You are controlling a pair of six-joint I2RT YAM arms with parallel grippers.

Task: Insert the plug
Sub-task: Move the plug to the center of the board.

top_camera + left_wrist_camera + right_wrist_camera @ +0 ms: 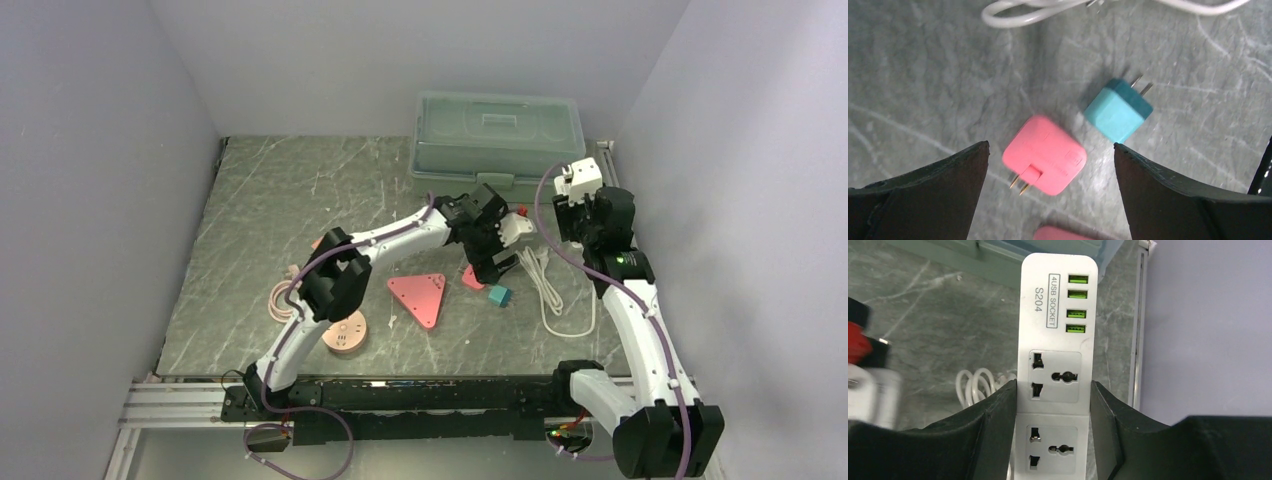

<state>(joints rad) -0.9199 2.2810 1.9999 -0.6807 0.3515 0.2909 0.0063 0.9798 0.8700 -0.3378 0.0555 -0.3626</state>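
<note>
My right gripper (1054, 390) is shut on a white power strip (1057, 340) with two sockets and several green USB ports, held up off the table; in the top view the strip (579, 180) stands at the back right. My left gripper (1050, 145) is open above a pink plug (1044, 160) lying flat on the table with its two brass prongs pointing toward the lower left. A teal plug (1118, 111) lies just beyond it, prongs pointing away. In the top view the left gripper (490, 262) hovers over the pink plug (472, 277) and the teal plug (499, 295).
The strip's white cable (548, 285) coils on the table right of the plugs. A pink triangular piece (419, 295) and a pink round socket (343, 335) lie to the left. A green lidded box (497, 140) stands at the back. A second pink object (1063, 234) shows at the bottom edge.
</note>
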